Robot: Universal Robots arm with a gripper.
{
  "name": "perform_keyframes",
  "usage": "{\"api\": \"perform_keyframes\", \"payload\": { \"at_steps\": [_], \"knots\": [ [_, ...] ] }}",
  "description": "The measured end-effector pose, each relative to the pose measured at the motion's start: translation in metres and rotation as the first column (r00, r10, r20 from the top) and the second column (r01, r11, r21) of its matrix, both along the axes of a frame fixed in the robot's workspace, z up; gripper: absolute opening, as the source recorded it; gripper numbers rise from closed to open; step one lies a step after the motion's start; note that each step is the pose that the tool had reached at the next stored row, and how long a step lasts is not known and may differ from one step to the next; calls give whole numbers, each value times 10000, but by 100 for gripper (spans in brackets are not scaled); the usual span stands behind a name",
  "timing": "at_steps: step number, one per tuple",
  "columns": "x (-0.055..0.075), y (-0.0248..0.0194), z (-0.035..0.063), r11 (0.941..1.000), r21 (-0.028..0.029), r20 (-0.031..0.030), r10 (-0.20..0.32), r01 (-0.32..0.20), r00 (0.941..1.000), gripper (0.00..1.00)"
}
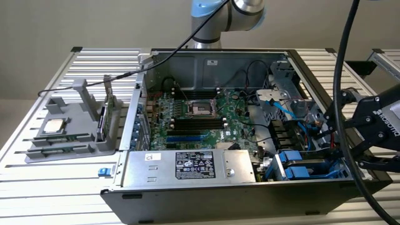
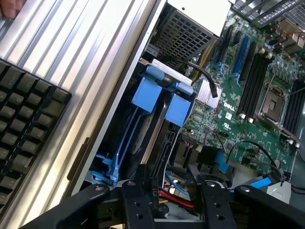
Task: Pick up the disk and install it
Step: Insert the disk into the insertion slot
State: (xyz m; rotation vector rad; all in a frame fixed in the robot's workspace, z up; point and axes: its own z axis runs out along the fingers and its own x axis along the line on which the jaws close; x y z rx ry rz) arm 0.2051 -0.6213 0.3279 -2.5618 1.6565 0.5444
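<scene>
At the exterior view's left, a grey fixture [image 1: 69, 133] on the slatted bench [image 1: 56, 187] carries a square chip [image 1: 53, 125]. In the open computer case [image 1: 218, 206], the power supply [image 1: 187, 166] bears a black label whose print is too small to read. The motherboard [image 2: 252, 86] reads "DELL". The blue-framed disk [image 2: 157, 95] sits in the drive bay at the case's corner nearest the bench's edge on the exterior view's right, its metal body mostly hidden. The gripper [image 2: 174, 183], marked "ROBOTIQ", is near it but not touching, its fingers [image 2: 138, 191] partly open and holding nothing.
</scene>
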Motion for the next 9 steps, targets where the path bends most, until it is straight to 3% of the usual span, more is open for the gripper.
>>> {"api": "perform_keyframes", "payload": {
  "at_steps": [9],
  "knots": [
    [-37, 0, 28, 10000, 1, 25, 88, -88, 10000, 47]
  ]
}}
